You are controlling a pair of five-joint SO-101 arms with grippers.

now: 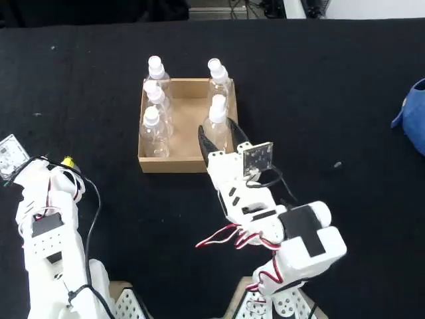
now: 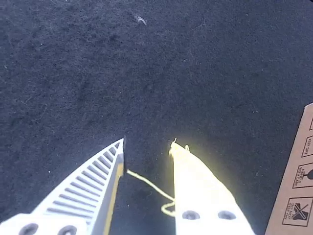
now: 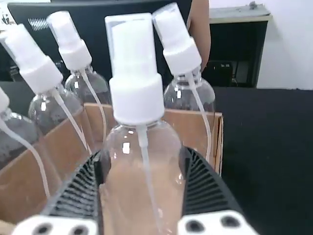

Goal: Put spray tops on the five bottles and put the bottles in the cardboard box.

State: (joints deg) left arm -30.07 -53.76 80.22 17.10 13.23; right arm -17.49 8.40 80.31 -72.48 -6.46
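Note:
The cardboard box [image 1: 186, 163] stands open at mid table. Inside it stand clear bottles with white spray tops: three along one side [image 1: 154, 93] and one in the far corner of the other side [image 1: 217, 73]. A fifth bottle [image 1: 217, 111] stands in the box's near corner, and my right gripper [image 1: 216, 129] is shut on it with a black finger on each side. In the right wrist view this bottle [image 3: 139, 161] sits upright between the fingers [image 3: 78, 191], with the other bottles [image 3: 186, 54] behind it. My left gripper [image 1: 68, 166] [image 2: 146, 144] is open over bare table, left of the box.
A blue object [image 1: 415, 116] lies at the table's right edge. The black cloth [image 1: 319, 86] covers the table around the box. The box's printed side [image 2: 298, 186] is close beside the left gripper.

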